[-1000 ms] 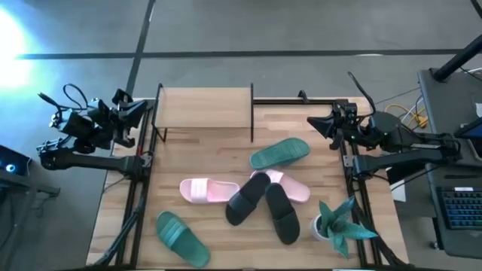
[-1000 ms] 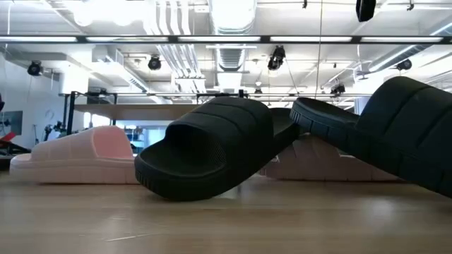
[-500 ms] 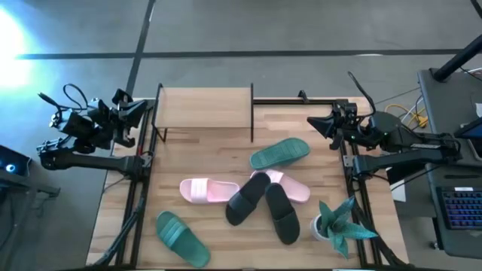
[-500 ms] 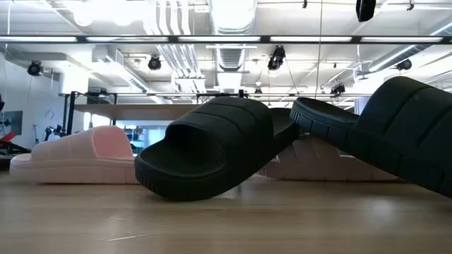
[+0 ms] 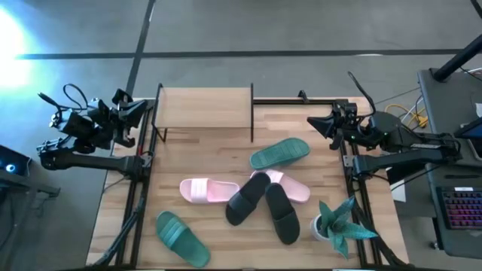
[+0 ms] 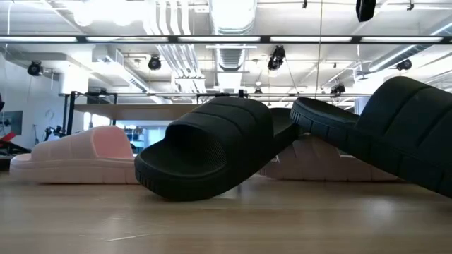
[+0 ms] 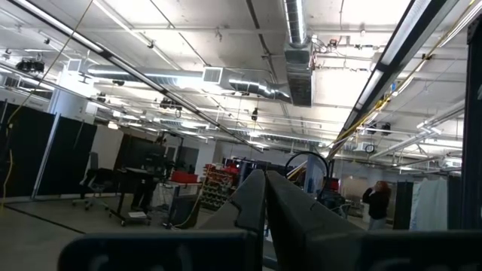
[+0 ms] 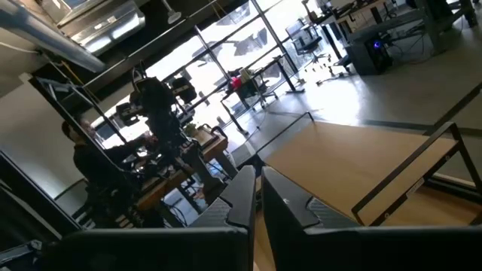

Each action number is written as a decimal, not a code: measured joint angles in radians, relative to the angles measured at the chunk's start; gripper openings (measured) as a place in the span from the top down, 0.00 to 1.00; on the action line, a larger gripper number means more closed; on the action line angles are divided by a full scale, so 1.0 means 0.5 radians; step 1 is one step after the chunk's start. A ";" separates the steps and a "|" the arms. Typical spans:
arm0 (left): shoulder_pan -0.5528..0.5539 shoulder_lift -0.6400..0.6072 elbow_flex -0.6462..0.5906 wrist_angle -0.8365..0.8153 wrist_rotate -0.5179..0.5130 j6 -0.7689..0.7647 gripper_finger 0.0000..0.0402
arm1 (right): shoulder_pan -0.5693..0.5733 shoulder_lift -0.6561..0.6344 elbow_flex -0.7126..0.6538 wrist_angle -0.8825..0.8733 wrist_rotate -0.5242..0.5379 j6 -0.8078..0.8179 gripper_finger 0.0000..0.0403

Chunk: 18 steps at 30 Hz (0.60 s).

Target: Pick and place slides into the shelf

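In the high view the shelf (image 5: 203, 107), with its light wooden top board, stands at the table's far edge. Six slides lie on the table, none touched. One green slide (image 5: 279, 153) is at the middle and the other (image 5: 182, 239) is near the front left. A pink slide (image 5: 208, 190) lies flat. The second pink slide (image 5: 292, 186) is partly under the black pair (image 5: 248, 198) (image 5: 281, 212), whose ends overlap. My left gripper (image 5: 146, 106) waits shut outside the table's left rail. My right gripper (image 5: 311, 123) waits shut by the right rail.
A green spiky potted plant (image 5: 339, 222) stands at the front right corner. Black side rails (image 5: 135, 188) run along both sides of the table. Bare wood lies between the shelf and the slides. In the low view a black slide (image 6: 212, 152) fills the foreground.
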 joint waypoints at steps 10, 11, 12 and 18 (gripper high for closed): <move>0.000 0.000 0.000 0.000 0.006 0.000 1.00 | 0.000 0.000 0.000 0.018 0.001 0.000 0.96; 0.000 0.000 0.000 0.000 0.006 0.000 1.00 | 0.000 -0.001 0.000 0.017 0.007 0.000 0.96; 0.000 0.000 0.000 0.000 0.006 0.000 1.00 | -0.001 -0.001 0.000 0.019 0.007 0.000 0.96; 0.000 0.000 0.000 0.001 0.005 0.000 1.00 | -0.001 0.022 0.000 0.044 0.012 0.005 0.96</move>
